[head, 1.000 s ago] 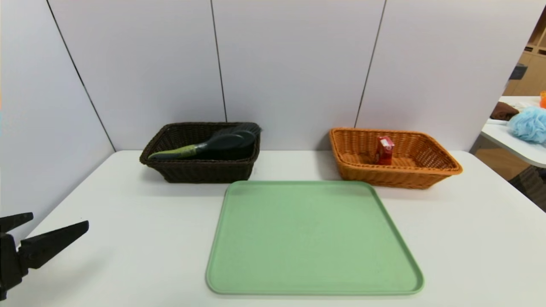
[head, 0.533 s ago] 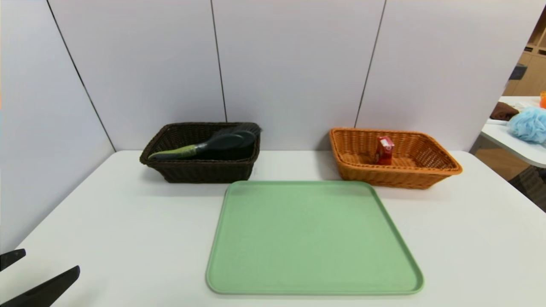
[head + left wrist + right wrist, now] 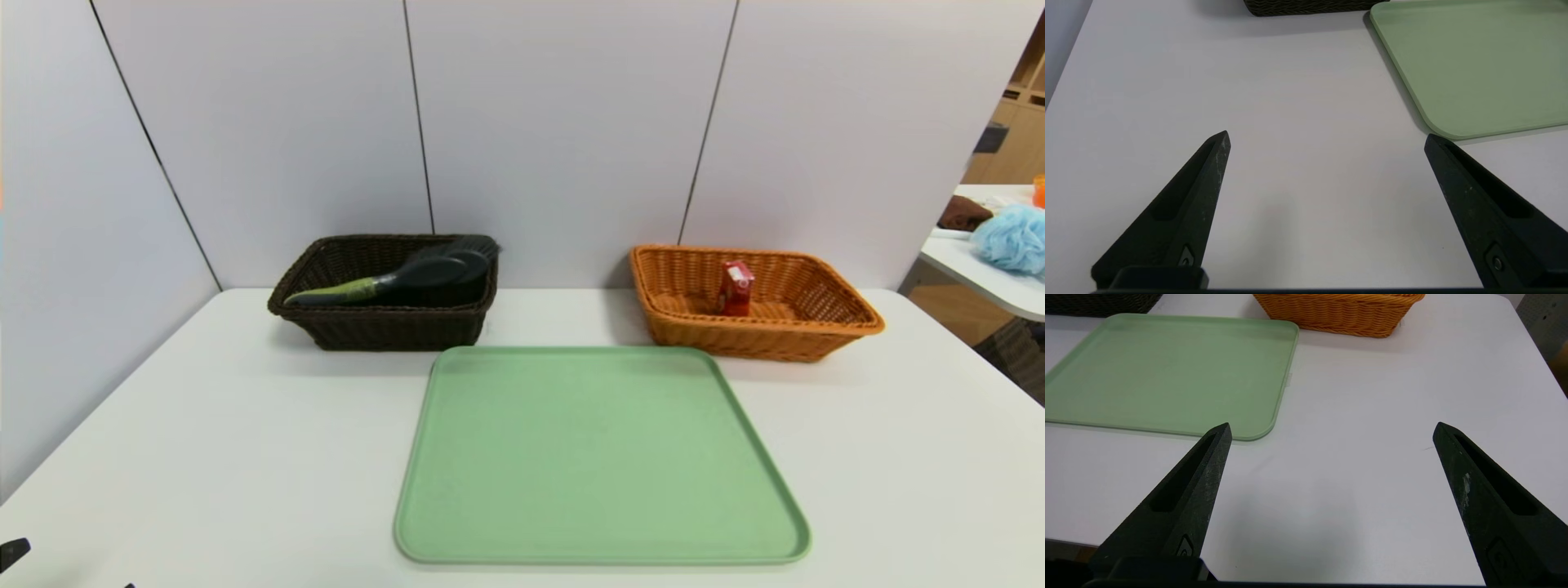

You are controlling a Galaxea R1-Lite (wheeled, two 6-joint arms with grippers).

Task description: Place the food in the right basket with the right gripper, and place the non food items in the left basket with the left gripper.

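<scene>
Groceries and goods sorted, both end effectors open beside green tray (image 3: 602,457)

Left end effector (image 3: 1327,136) is spread wide and holds nothing, above the white table (image 3: 245,457) to the tray's left. Right end effector (image 3: 1333,425), also wide apart and unloaded, is to the tray's right.

Behind the tray's right side, an orange wicker basket (image 3: 767,343) contains a small red carton (image 3: 736,287), probably light and crushable; a gentle pinch across its narrow sides would suit.

Behind the tray's left side, a dark brown basket (image 3: 400,331) holds a brush (image 3: 351,291), its head up on the rim. It looks stiff, perhaps smooth-handled, best gripped mid-handle. Whether a black pouch lies beneath is unclear. Basket walls would hinder a low reach; sorting seems finished.
</scene>
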